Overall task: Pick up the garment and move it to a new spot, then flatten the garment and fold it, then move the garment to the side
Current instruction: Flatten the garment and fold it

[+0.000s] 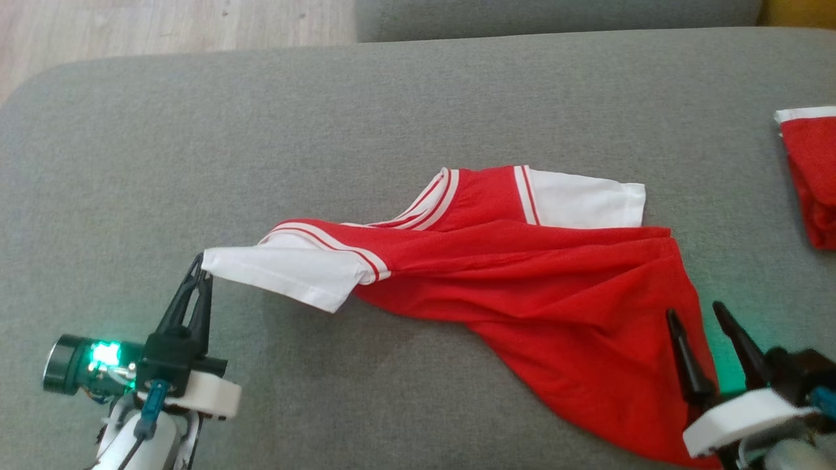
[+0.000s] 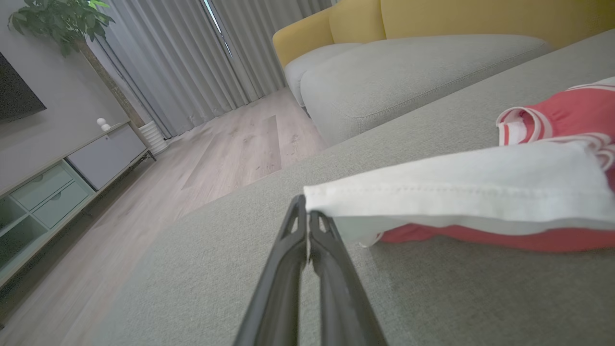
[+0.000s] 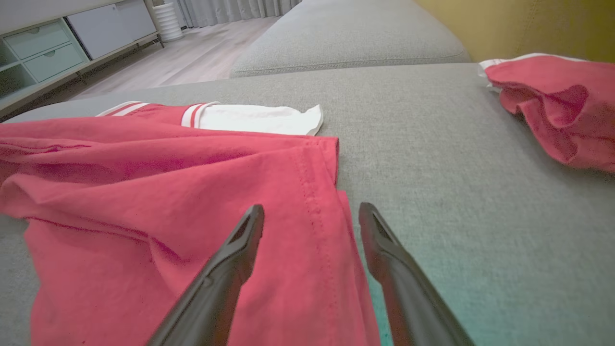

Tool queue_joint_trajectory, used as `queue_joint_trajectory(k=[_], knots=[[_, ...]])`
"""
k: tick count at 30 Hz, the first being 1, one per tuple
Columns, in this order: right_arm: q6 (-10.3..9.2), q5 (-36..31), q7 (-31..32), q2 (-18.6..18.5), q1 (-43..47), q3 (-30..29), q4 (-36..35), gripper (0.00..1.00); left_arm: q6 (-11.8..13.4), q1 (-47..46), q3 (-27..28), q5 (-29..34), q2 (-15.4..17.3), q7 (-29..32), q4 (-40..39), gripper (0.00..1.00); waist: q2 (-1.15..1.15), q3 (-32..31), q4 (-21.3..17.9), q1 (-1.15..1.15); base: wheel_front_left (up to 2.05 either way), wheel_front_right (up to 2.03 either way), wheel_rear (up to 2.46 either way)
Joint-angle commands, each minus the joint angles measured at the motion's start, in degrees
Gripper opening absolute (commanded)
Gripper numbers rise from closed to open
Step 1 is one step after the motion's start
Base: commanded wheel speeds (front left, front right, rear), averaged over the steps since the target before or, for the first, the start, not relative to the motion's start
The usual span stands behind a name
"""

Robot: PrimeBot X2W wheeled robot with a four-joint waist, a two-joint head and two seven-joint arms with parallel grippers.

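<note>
A red T-shirt (image 1: 535, 294) with white sleeves and striped trim lies rumpled across the grey sofa cushion (image 1: 392, 111). My left gripper (image 1: 201, 266) is shut on the cuff corner of its left white sleeve (image 1: 287, 271), holding that sleeve slightly off the cushion; the left wrist view shows the pinched sleeve (image 2: 456, 187) at the fingertips (image 2: 307, 216). My right gripper (image 1: 695, 313) stands open over the shirt's right hem edge (image 3: 317, 230), one finger above the red cloth, the other above bare cushion. The other white sleeve (image 1: 584, 202) lies flat at the far side.
A second red garment (image 1: 813, 170) with a white edge is bunched at the cushion's right edge. The cushion's rounded left corner drops to a wooden floor (image 1: 130, 29). A yellow sofa back (image 2: 432, 19) and a TV cabinet (image 2: 57, 182) stand beyond.
</note>
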Motion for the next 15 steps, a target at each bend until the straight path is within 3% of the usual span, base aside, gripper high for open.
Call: queue_joint_trajectory(k=[1, 9, 10, 11, 12, 15], knots=[[0.37, 0.4, 0.1, -2.1, -2.3, 1.3, -0.8, 1.0, 0.5, -3.0, 2.9, -0.3, 2.4, -0.4, -1.9, 0.0, 0.0, 0.2, 0.4, 0.0, 0.0, 0.0, 0.0], [0.37, 1.4, 3.1, -3.3, -5.7, 3.1, 3.1, 1.0, 0.5, -4.1, 2.0, -0.1, 2.1, -0.1, -2.4, 0.0, 0.0, 1.2, 2.1, 0.0, 0.0, 0.0, 0.0], [0.37, 1.8, 3.6, -3.3, -6.0, 3.7, 3.5, 0.93, 0.5, -4.2, 1.9, -0.2, 2.0, -0.1, -2.4, 0.0, 0.0, 1.2, 2.3, 0.0, 0.0, 0.0, 0.0], [0.37, 2.1, 3.9, -3.5, -6.3, 4.3, 3.8, 0.42, 0.5, -4.2, 1.8, -0.2, 2.0, 0.0, -2.3, 0.0, 0.0, 1.3, 2.4, 0.0, 0.0, 0.0, 0.0], [0.37, 2.1, 3.9, -3.8, -6.6, 4.6, 3.9, 0.0, 0.4, -4.2, 1.7, -0.3, 2.0, -0.1, -2.3, 0.0, 0.0, 1.3, 2.5, 0.0, 0.0, 0.0, 0.0], [0.37, 1.5, 2.5, -4.5, -7.6, 3.7, 3.8, 0.0, 0.4, -4.0, 1.6, -0.4, 2.1, -0.1, -2.0, 0.0, 0.0, 1.3, 2.6, 0.0, 0.0, 0.0, 0.0]])
